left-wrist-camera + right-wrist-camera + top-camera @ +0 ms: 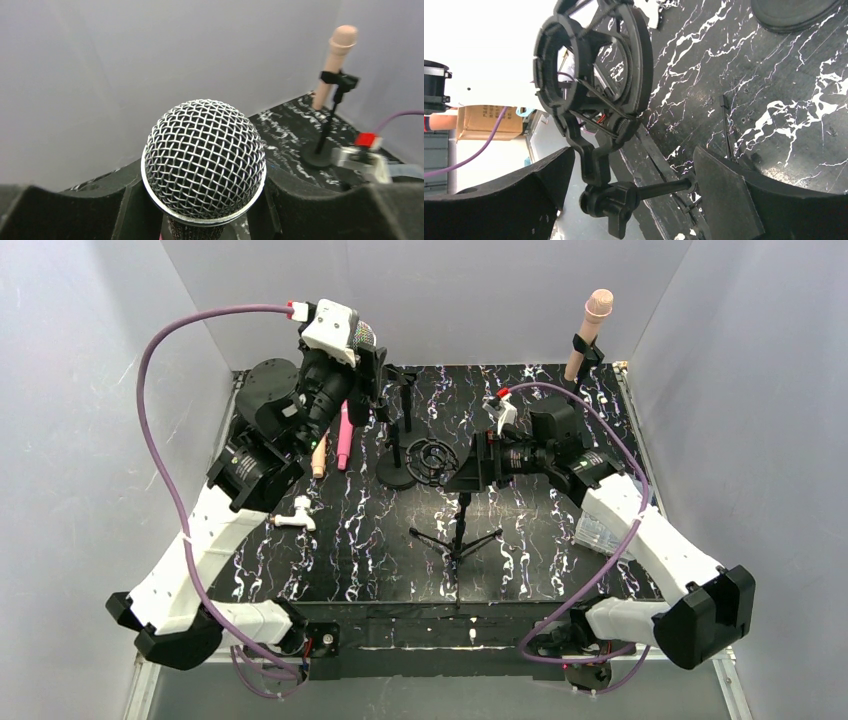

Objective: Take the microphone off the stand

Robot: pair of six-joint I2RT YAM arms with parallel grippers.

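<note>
L gripper (205, 212) clamping mic (204, 157), holding it high, well apart from stand (589, 85).
R gripper (631, 192) jaws standing apart round stand stem; suggesting keeping L grip firm, lowering mic to bench (550, 560) slow.

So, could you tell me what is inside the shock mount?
Only its cords show inside the shock mount; the microphone is between the left fingers. Its frame hides part of the inside.

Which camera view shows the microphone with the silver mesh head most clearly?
The left wrist view: the silver mesh-head microphone fills the centre, close and sharp. The top view shows only a small part of it, high at the left arm's end; the right wrist view shows none.
</note>
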